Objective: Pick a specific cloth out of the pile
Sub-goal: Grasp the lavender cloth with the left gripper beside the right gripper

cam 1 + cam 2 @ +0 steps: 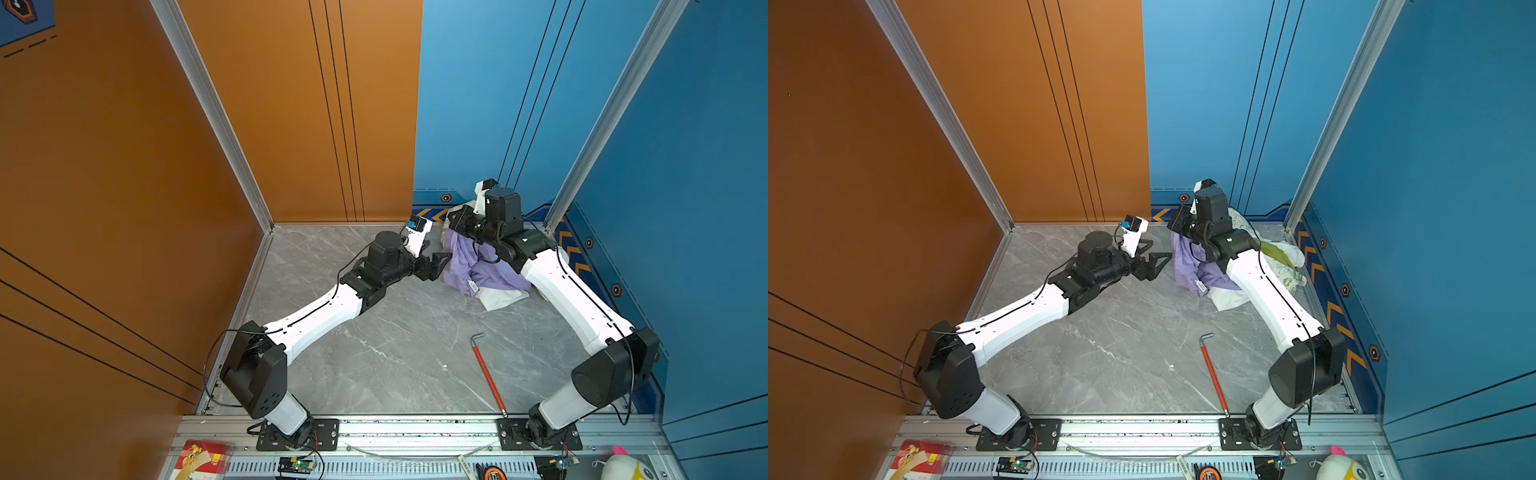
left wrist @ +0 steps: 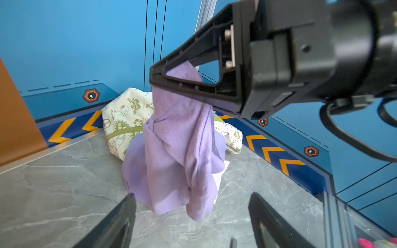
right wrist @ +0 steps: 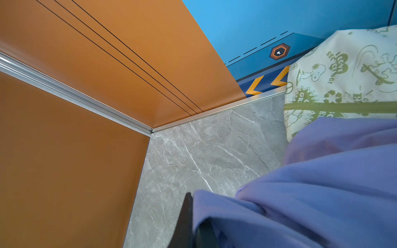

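Observation:
The lavender cloth (image 1: 469, 266) (image 1: 1187, 266) (image 2: 178, 150) (image 3: 322, 182) hangs twisted from my right gripper (image 1: 449, 226) (image 1: 1173, 226) (image 2: 156, 79) (image 3: 193, 214), which is shut on its top; its lower folds and white label (image 1: 472, 286) rest on the floor. Behind it in the back right corner lies the pile: green-printed white fabric (image 1: 1283, 266) (image 2: 122, 120) (image 3: 343, 75) and plain white fabric (image 1: 498, 299). My left gripper (image 1: 436, 259) (image 1: 1156, 249) (image 2: 192, 206) stands open just left of the hanging cloth, nothing between its fingers (image 2: 129, 206).
A red-handled hex key (image 1: 488, 374) lies on the grey marble floor (image 1: 395, 353) at front right. Orange wall (image 1: 124, 166) on the left, blue walls behind and right. A metal rail (image 1: 415, 428) runs along the front, with a plush toy (image 1: 623, 465) and red box (image 1: 203, 457).

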You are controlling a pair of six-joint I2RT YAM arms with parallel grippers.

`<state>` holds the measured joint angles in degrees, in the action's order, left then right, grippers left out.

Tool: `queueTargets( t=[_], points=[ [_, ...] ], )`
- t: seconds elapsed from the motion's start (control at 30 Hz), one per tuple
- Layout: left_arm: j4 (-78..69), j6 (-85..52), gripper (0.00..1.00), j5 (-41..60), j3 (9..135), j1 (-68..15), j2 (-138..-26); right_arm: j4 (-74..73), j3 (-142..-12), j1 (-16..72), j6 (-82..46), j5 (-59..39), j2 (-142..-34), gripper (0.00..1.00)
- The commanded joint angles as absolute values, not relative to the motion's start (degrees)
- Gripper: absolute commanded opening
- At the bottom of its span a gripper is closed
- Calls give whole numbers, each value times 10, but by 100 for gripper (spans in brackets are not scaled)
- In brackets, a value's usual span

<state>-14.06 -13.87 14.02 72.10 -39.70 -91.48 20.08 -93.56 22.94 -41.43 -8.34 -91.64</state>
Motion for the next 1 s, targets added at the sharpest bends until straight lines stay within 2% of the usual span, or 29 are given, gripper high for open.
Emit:
queueTargets(
  t=[0.0, 0.17, 0.57, 0.67, 0.73, 0.8, 0.9, 0.97],
  points=[
    [-181, -174, 79, 144, 739, -403, -937, 186, -928, 234, -441, -72, -898, 0],
    [-186, -193, 73, 157, 759, -406, -969, 159, -900, 236, -472, -69, -886, 0],
    [-200, -251, 44, 201, 811, -407, -1027, 140, -870, 242, -502, -47, -862, 0],
    [-200, -260, 26, 203, 817, -406, -1033, 132, -861, 245, -509, -44, -857, 0],
    [-200, -269, 10, 198, 812, -402, -1031, 133, -853, 244, -508, -40, -850, 0],
    [-200, -270, 0, 194, 805, -399, -1024, 132, -844, 244, -505, -31, -841, 0],
    [-199, -262, 0, 189, 794, -392, -1006, 132, -829, 242, -500, -29, -831, 0],
    [-187, -249, 0, 184, 793, -387, -991, 133, -824, 238, -492, -35, -826, 6]
  ],
)
